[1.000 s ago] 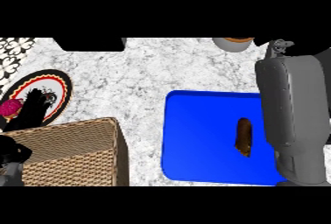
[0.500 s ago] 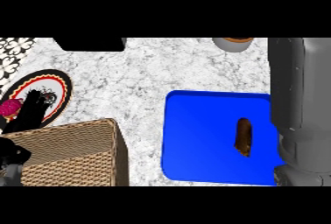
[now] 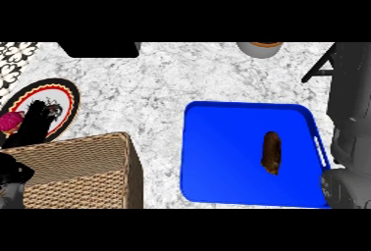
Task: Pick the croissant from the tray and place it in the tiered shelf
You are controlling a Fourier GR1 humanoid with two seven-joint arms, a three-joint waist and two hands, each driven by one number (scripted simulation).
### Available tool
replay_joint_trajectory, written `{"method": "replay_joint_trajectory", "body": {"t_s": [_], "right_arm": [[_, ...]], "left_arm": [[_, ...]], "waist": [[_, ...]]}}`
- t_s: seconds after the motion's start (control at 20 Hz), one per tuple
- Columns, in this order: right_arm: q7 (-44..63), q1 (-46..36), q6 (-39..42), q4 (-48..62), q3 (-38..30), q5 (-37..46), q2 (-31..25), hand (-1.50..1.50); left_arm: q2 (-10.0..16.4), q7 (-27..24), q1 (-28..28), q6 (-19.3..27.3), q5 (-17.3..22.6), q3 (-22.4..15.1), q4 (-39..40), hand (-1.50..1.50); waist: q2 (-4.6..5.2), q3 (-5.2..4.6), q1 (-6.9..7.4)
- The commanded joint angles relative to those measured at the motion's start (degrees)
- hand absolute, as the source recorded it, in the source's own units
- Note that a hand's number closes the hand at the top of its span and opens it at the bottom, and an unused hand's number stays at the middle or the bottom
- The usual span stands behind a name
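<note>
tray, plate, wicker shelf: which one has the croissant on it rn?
The blue tray, at the view's right: the brown croissant lies lengthwise on its right half. The plate holds a pink thing instead.

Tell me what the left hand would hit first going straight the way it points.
Likely the round plate: the left hand points up-view across it, beside the pink item. If it rides above the plate, bare counter follows.
</note>
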Motion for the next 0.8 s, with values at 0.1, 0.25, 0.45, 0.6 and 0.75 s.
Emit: {"method": "replay_joint_trajectory", "body": {"t_s": [0.1, 0.25, 0.45, 0.6, 0.75], "right_arm": [[5.4, -1.9, 4.4, 2.4, -4.7, 1.7, -3.2, 1.5], [3.1, -1.5, 7.1, 2.1, -6.9, 2.8, -6.2, 1.5], [1.5, 0.2, 6.6, 4.1, -8.6, 4.6, -7.7, 1.5], [0.5, 1.5, 6.4, 4.0, -10.0, 5.0, -8.5, 1.5], [-1.0, 2.4, 4.1, 4.8, -11.8, 4.3, -9.7, 1.5]], "left_arm": [[1.4, 2.2, 3.3, -1.9, -3.4, -4.7, 0.9, 0.0], [1.9, 1.3, 2.5, -1.8, -2.8, -3.6, 2.6, 0.0], [1.1, 2.4, -0.6, -0.6, -3.1, -4.5, 4.3, 0.0], [0.8, -0.7, 2.0, -0.7, -3.2, -5.2, 4.4, 0.0], [2.5, 5.1, -0.4, 0.1, -2.2, -5.6, 1.2, 0.0]], "waist": [[0.35, -0.2, 0.21], [0.27, -0.2, -0.39], [0.54, -0.2, -0.92], [0.43, -0.21, -0.37], [0.47, -0.13, -0.31]]}}
